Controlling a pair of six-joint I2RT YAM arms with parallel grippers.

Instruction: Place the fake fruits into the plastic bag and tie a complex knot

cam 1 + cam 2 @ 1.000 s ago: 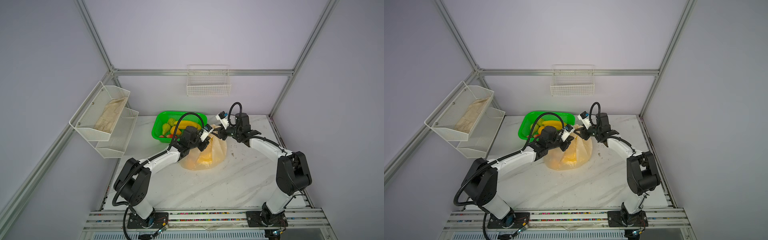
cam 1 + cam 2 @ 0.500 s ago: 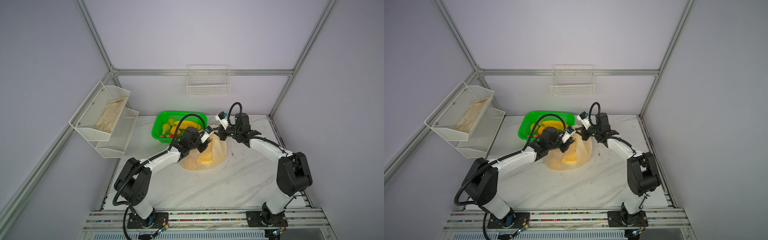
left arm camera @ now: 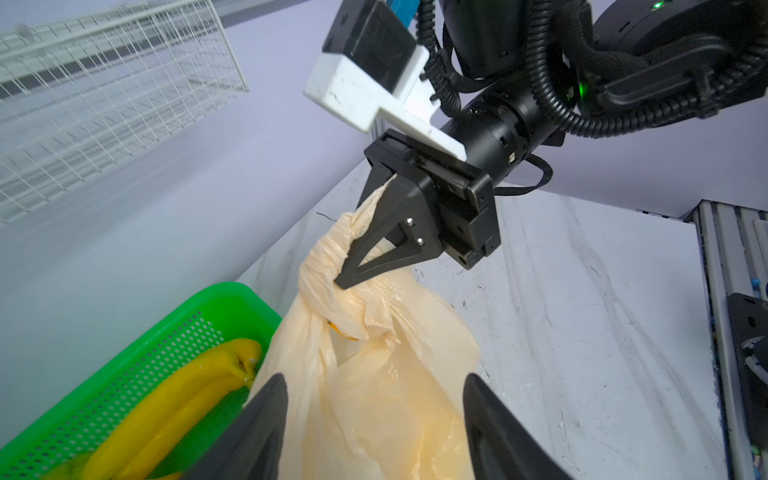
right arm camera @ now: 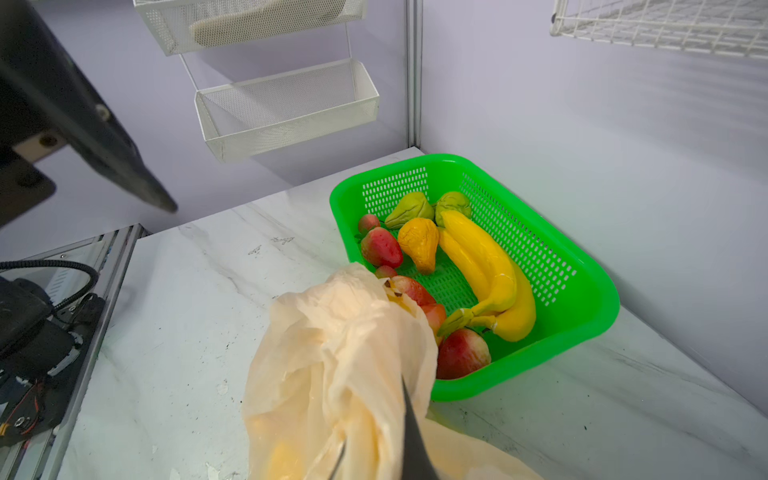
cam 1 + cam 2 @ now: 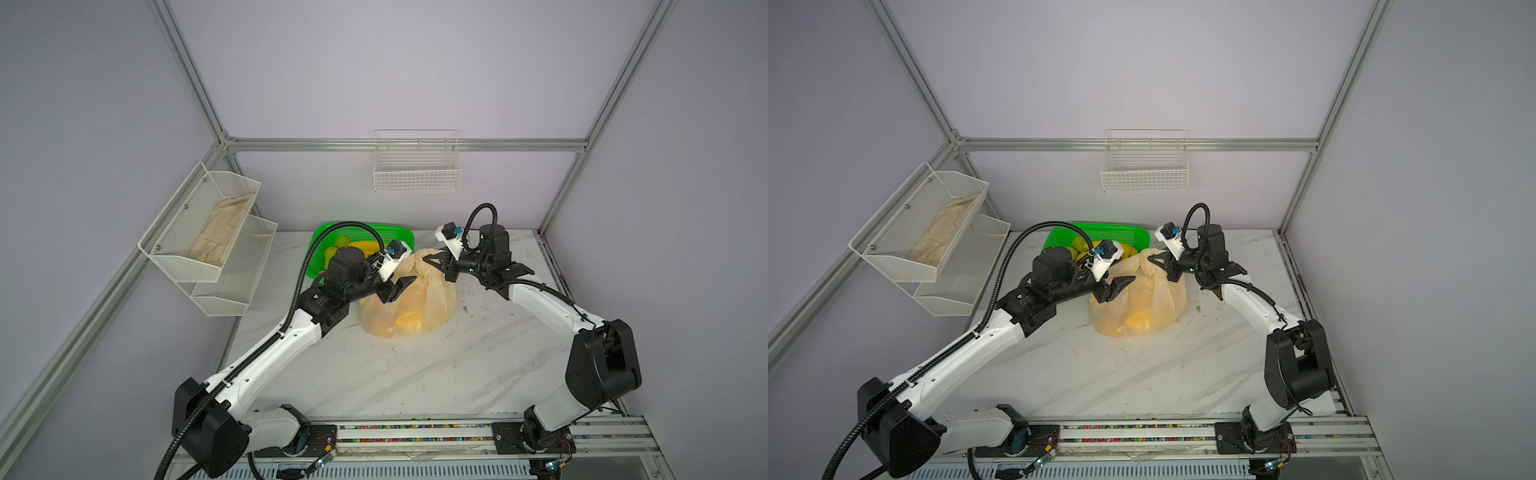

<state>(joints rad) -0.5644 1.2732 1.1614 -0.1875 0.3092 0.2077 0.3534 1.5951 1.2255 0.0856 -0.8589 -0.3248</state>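
Note:
The plastic bag (image 5: 409,299) (image 5: 1142,303) stands in the middle of the marble table with a yellow fruit (image 5: 409,322) showing through it. Its handle strips are twisted into a knot (image 3: 328,257) at the top. My right gripper (image 5: 426,258) (image 3: 347,278) (image 4: 376,432) is shut on that twisted top. My left gripper (image 5: 397,287) (image 5: 1120,289) (image 3: 374,380) is open beside the bag's upper left side, with a finger on either side of the plastic. More fake fruits lie in the green basket (image 4: 552,266): bananas (image 4: 486,270), apples (image 4: 380,247), green pears (image 4: 409,208) and an orange pear (image 4: 419,243).
The green basket (image 5: 395,233) stands against the back wall, just behind the bag. A white wire basket (image 5: 417,166) hangs on the back wall. A two-tier mesh shelf (image 5: 232,286) on the left wall holds a beige cloth (image 5: 220,232). The arms' rail (image 5: 415,432) runs along the front edge.
My left gripper has opened, let go of the bag's top and drawn back a little. My right gripper has shut on the twisted top. The bag has stayed put.

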